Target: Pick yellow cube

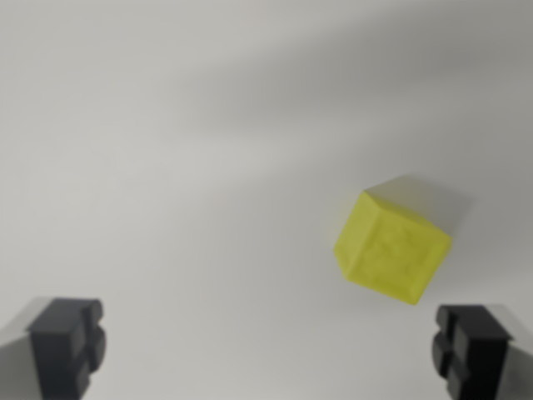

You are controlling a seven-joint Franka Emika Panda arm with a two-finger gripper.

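A yellow cube rests on a plain white surface, right of centre in the wrist view, turned so one corner points toward the camera. My gripper is open, with nothing between its fingers. One dark fingertip shows at the lower left and the other at the lower right. The cube lies just above and slightly inside the right fingertip, apart from both fingers. The picture is somewhat blurred.
The white surface fills the whole view, with soft grey shadows across the upper part and one behind the cube.
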